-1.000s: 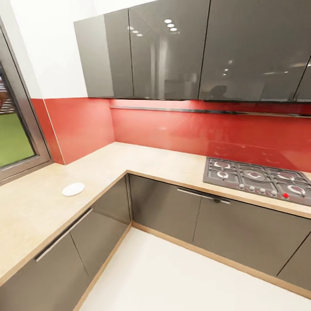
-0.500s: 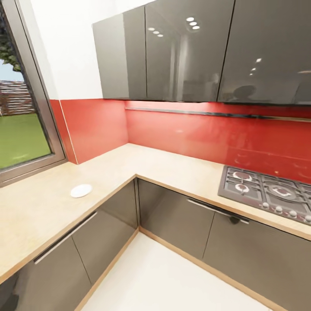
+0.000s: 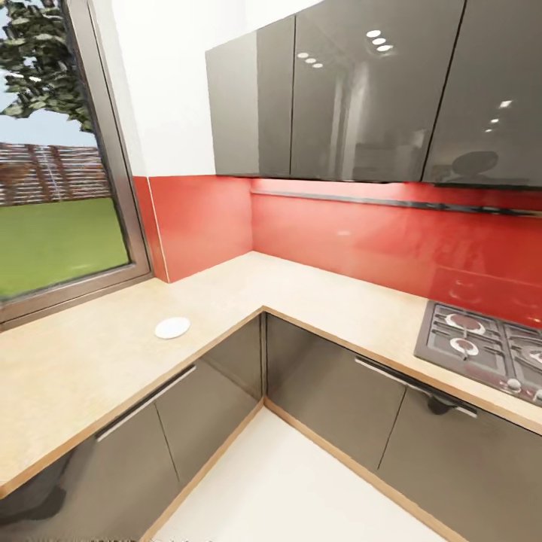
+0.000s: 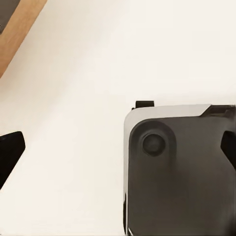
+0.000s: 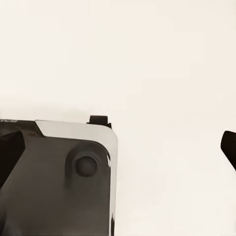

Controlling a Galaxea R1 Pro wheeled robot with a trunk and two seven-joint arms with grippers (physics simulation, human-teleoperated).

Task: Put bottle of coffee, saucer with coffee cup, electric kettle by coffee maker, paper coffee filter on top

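Saucer: the saucer [image 3: 172, 327] is lying flat on the worktop [image 3: 90, 361], its round face turned straight up, so no long axis is showing.
Saucer place: it is sitting on the worktop run below the window [image 3: 53, 196], near that run's front edge and well apart from the inner corner.
Saucer detail: its centre well is too small and pale to make out.
Worktop: the light-wood worktop is running in an L, with dark grey cabinets [image 3: 203, 399] beneath it and a red backsplash [image 3: 339, 241] rising behind.
Hob: a gas hob [image 3: 482, 346] is sitting on the other run of the worktop, well apart from the saucer, and the picture's edge is cutting it off.
Upper cabinets: glossy grey wall cabinets [image 3: 354, 90] are hanging above the backsplash, reflecting ceiling lights.
Floor: a pale floor [image 3: 286, 489] is lying in the angle of the cabinets.
Left jaws: in the left wrist view two dark fingertips [image 4: 9, 155] are showing at opposite edges over the pale floor, so the jaws are standing wide apart and gripping nothing; part of the robot's dark base [image 4: 179, 172] is lying between them.
Right jaws: in the right wrist view one dark fingertip [image 5: 228, 147] is showing at an edge, the other is hard to tell from the dark base [image 5: 59, 179], so I cannot tell how far they are parted.
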